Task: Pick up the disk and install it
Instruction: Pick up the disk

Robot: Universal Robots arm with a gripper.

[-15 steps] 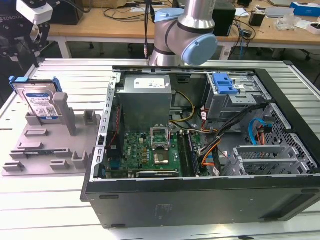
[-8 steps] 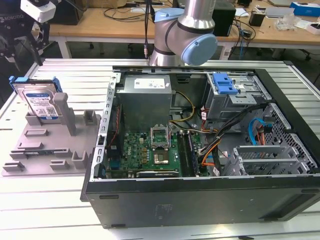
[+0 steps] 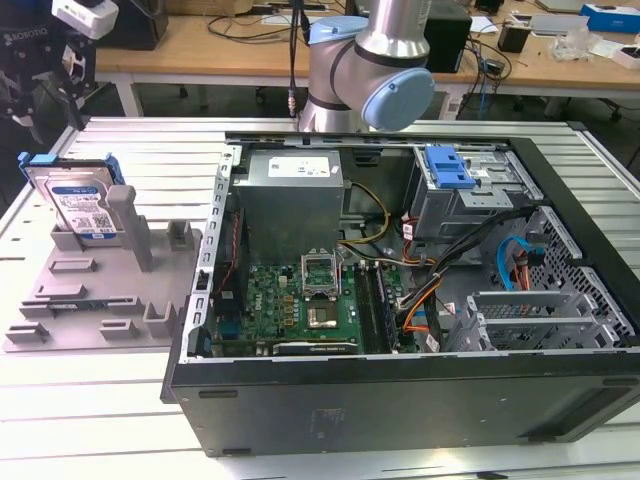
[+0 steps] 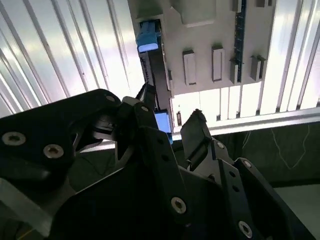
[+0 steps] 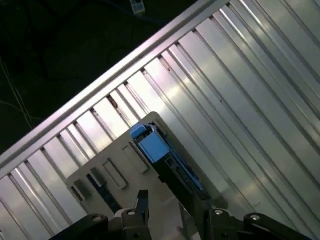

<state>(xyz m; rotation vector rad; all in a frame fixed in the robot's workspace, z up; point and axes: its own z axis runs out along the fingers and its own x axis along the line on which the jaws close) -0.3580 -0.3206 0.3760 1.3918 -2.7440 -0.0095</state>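
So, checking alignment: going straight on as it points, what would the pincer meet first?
Most likely the disk, standing on edge in the grey fixture, in line with the open pincer; depth is unclear.

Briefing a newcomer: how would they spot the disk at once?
Beside the open black computer case, on the exterior view's left, lies a grey plastic fixture. At its far corner stands the flat silver disk, alone in having a blue frame and blue-and-white label.
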